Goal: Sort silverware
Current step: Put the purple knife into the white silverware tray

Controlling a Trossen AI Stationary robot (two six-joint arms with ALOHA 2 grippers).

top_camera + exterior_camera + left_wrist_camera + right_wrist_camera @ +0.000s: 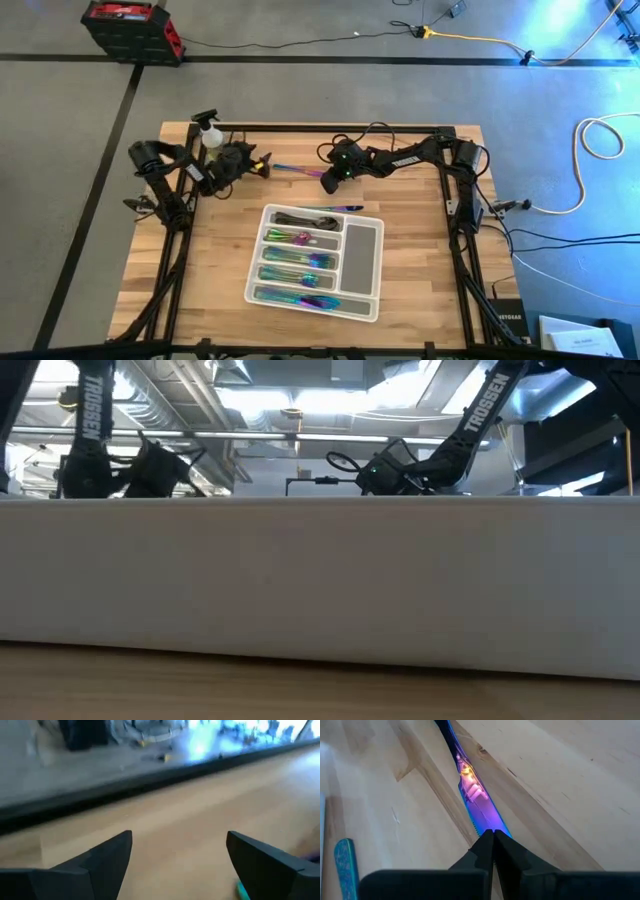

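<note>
the right gripper (328,184) sits over the far middle of the wooden table (420,280), its jaws pressed fully together on the end of a rainbow knife (472,795). in the right wrist view the thin purple-blue blade runs straight out from between the closed fingertips, serrated along one edge, above the wood grain. whether it is lifted or still touching the wood cannot be told. from above, the same knife (292,170) shows as a slim purple line between the two grippers.

the left gripper (262,164) is at the far left of the table, beside the spray bottle (209,131), with its jaws spread wide and nothing between them; the left wrist view shows mostly bare wood between its two dark fingers (107,855).

the white tray (362,245) lies slightly askew in the middle of the table, nearer the front. its four long slots on the left side hold rainbow silverware (300,278), the far slot holds dark pieces, and the wide slot on the right side looks bare. one more rainbow piece (345,208) lies on the table just past the tray's far edge.

the low view is mostly filled by the tray's white wall (320,580), with both arms showing above it.
</note>
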